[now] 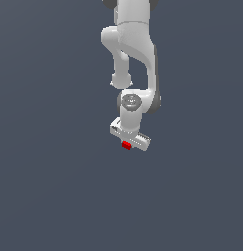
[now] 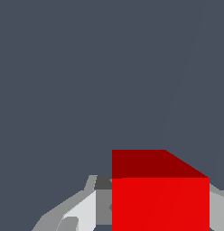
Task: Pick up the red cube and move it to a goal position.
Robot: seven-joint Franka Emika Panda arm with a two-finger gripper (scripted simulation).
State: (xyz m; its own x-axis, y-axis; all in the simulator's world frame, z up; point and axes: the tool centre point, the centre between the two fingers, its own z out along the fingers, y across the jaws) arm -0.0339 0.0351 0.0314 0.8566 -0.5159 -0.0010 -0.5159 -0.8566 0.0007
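Note:
The red cube [image 1: 126, 145] is a tiny bright red block just under the white gripper's crossbar in the exterior view. In the wrist view the red cube [image 2: 160, 198] is large and sits between the two fingers, with one grey-white finger [image 2: 84, 210] touching one side and the other finger [image 2: 217, 210] touching the opposite side. My gripper [image 1: 128, 143] points downward and is shut on the cube. The fingertips are hidden behind the cube and the hand. I cannot tell whether the cube rests on the surface or hangs above it.
The white arm [image 1: 133, 44] reaches down from the top of the exterior view. A plain dark grey-blue surface [image 1: 55, 186] fills all sides. No other object or goal marker shows.

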